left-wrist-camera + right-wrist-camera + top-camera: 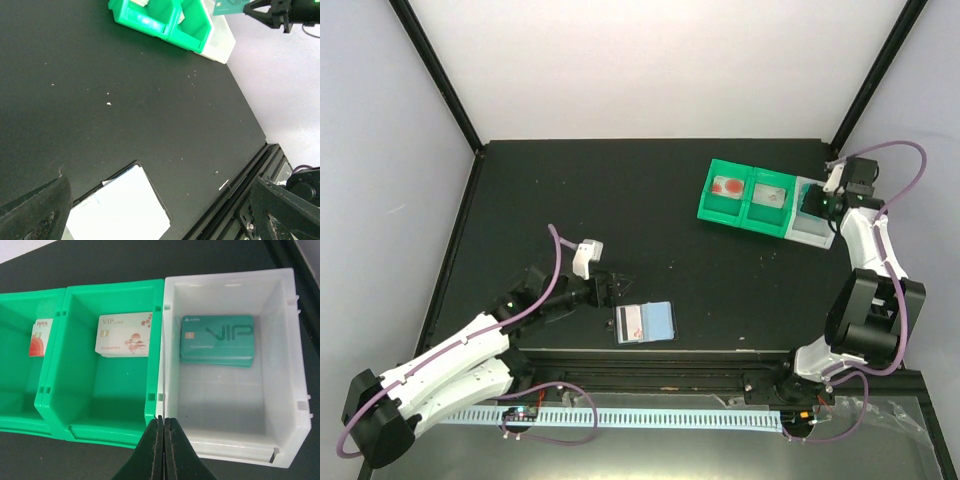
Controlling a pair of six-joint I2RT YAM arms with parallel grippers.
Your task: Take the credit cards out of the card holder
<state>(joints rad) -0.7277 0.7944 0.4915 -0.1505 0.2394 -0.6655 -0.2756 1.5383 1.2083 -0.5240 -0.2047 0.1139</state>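
Observation:
The card holder (645,322) lies open near the table's front edge, black-rimmed with pale inner faces; in the left wrist view it (120,210) shows washed-out white. My left gripper (610,290) hovers just left of it, open and empty (159,182). My right gripper (813,203) hangs over the tray's white compartment, shut (163,419) on a teal credit card (227,6), which the right wrist view shows only edge-on. A stack of teal cards (217,340) lies in that compartment.
The green-and-white tray (755,220) stands at the back right. A white floral card (125,335) lies in its middle bin and a red-and-white card (40,337) in its left bin. A metal rail (260,175) borders the table's near edge.

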